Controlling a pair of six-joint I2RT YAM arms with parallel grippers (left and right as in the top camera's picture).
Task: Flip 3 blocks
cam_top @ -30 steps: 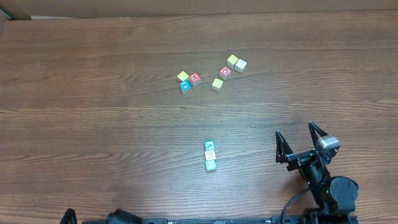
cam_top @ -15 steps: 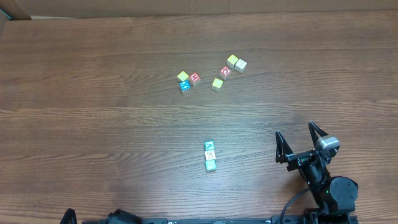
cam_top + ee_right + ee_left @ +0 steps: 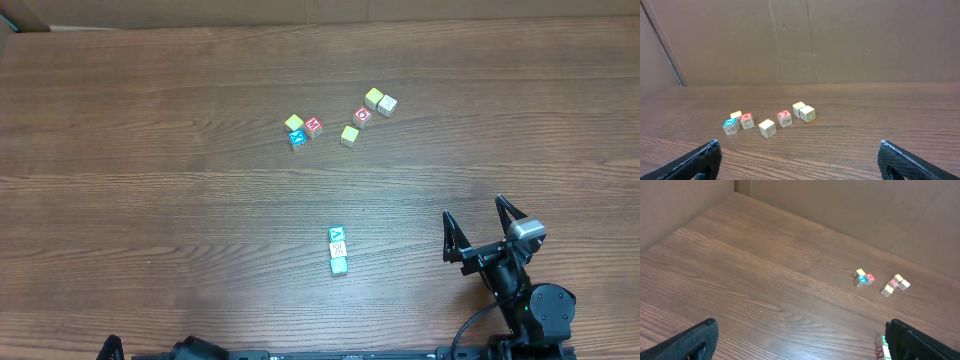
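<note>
- The right gripper (image 3: 474, 208) has its two fingers (image 3: 455, 240) spread as wide as they go, with nothing between them; only bare table (image 3: 150, 200) shows in the gap.
- The left gripper (image 3: 801, 326) is also fully spread and holds nothing. In the overhead view only a sliver of it shows at the bottom edge.
- The three blocks (image 3: 339, 250) lie touching in a short line on the table, out beyond the right gripper's left finger and well apart from it.
- In that line the green "A" block (image 3: 338, 234) is the farthest from the camera's bottom edge, the whitish block (image 3: 339, 249) with red print sits in the middle, and the other green block (image 3: 340, 265) is the nearest.
- From the left wrist, the line shows low down, just inside the right-hand finger (image 3: 922, 342), partly cut by the picture's edge (the letters are too small to read there).
- The right wrist view does not show the three at all.
- Ahead of the right gripper's fingertips, between the two fingers and well apart from them, sits a loose cluster of seven other cubes:
  - blue cube (image 3: 730, 126), yellow cube (image 3: 736, 115) and red "M" cube (image 3: 746, 120) towards the left finger;
  - cream cube (image 3: 767, 128) and red "O" cube (image 3: 784, 118) midway;
  - a second yellow cube (image 3: 798, 107) touching a pale cube (image 3: 807, 114) nearer the middle.
</note>
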